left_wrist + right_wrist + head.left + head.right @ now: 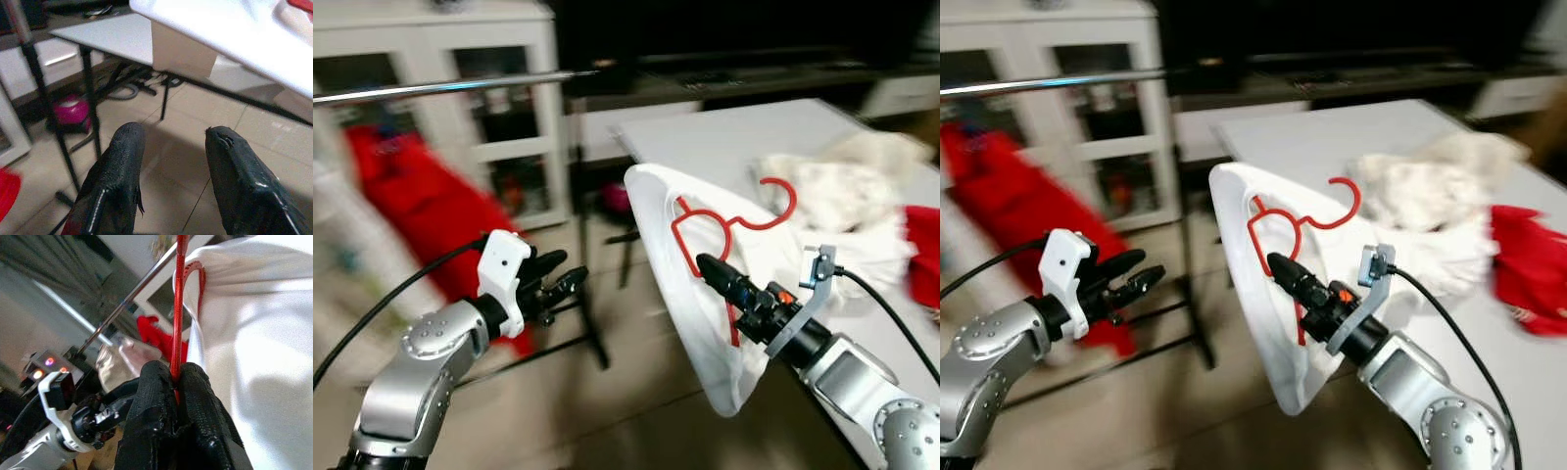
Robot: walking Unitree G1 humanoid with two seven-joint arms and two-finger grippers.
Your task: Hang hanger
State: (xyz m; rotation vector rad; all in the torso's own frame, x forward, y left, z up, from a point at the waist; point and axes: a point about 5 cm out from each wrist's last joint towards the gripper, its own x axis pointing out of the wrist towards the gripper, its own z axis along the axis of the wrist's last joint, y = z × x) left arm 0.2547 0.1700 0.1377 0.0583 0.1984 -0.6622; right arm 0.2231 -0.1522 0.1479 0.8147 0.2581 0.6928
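Right gripper [708, 266]: arm raised and reaching forward and up from lower right, fingers pressed together on the lower bar of the red hanger [729, 227]; the wrist view shows the red wire pinched between the two black pads.

Red hanger: held aloft over the near edge of the white table [724, 137], hook uppermost and curling toward the right, a white garment [690, 313] draped on it and hanging below the gripper.

Left gripper [570, 281]: arm bent at the elbow, forearm lifted, fingers [120, 171] spread apart and holding nothing, pointing toward the rack's black upright [582, 245].

Metal rail [450, 88]: horizontal, upper left, well apart from the hanger.

Red cloth [421, 196]: below the rail; blurred, apparently hanging.

White laundry heap [842, 196] and red item [920, 245]: on the table, right.
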